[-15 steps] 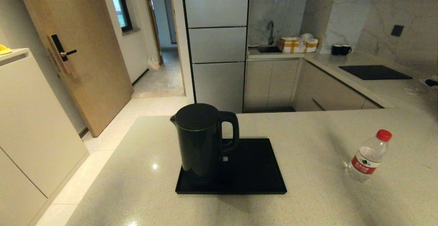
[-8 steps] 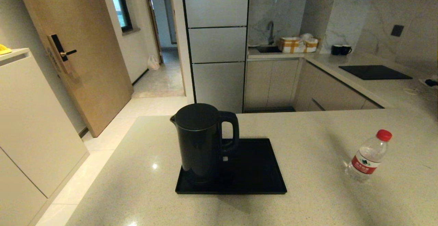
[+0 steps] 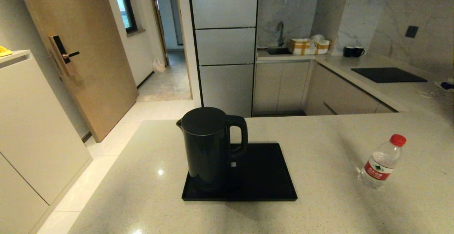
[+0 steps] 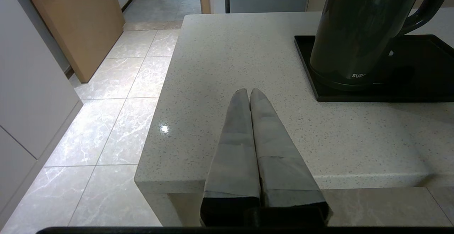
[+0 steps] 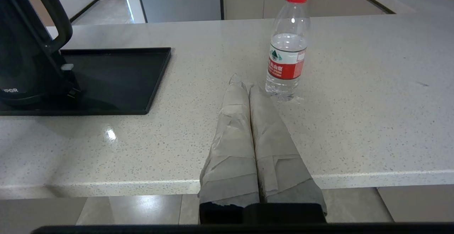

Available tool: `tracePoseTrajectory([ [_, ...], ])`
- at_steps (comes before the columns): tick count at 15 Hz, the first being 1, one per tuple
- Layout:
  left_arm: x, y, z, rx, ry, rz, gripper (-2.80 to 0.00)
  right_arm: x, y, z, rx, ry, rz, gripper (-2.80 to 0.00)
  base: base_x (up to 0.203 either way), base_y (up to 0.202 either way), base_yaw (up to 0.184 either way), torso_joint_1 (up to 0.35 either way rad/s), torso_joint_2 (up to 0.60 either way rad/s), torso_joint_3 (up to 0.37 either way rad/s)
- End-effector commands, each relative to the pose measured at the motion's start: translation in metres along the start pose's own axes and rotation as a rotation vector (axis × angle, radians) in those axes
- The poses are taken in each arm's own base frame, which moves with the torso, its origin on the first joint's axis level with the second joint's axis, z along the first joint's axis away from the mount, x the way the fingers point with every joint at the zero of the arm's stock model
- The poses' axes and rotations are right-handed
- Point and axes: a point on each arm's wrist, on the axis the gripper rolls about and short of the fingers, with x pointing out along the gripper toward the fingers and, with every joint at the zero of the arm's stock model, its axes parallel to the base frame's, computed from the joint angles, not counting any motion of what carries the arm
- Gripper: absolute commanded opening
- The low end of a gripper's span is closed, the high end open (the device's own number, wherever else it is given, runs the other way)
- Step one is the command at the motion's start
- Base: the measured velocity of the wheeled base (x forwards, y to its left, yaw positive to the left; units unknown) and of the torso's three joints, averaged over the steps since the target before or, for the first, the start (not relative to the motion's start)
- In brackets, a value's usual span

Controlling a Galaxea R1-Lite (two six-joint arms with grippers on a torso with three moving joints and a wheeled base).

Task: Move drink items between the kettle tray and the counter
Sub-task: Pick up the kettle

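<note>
The desk (image 3: pixel 319 205) carries a black tray (image 3: pixel 269 180) near the middle of its near edge. The kettle (image 3: pixel 207 145) stands upright on the tray's left end, handle toward the right. The bottle (image 3: pixel 382 161) stands upright on the bare desk toward the right edge, well apart from the tray. The left gripper (image 4: pixel 247 93) hangs over the near edge beside the tray, jaws together; the right gripper (image 5: pixel 241 82) hangs over the near edge, well short of the bottle, jaws together, holding nothing.
</note>
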Motion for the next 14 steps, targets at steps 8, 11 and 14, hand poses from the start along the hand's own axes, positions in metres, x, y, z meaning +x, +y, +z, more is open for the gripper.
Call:
tracePoseTrajectory([
  [8,0.0,0.0,0.0,0.0,0.0,0.0,-2.8,-0.005,-0.002,0.081,0.008,0.055,0.012,-2.8,0.0,0.0,0.0,0.0,0.0,0.0],
  [11,0.0,0.0,0.0,0.0,0.0,0.0,-2.8,0.055,-0.001,0.125,0.014,0.249,0.105,-2.8,0.0,0.0,0.0,0.0,0.0,0.0],
  [14,0.0,0.0,0.0,0.0,0.0,0.0,-2.8,0.131,0.008,0.117,0.037,0.504,0.301,-2.8,0.0,0.0,0.0,0.0,0.0,0.0],
])
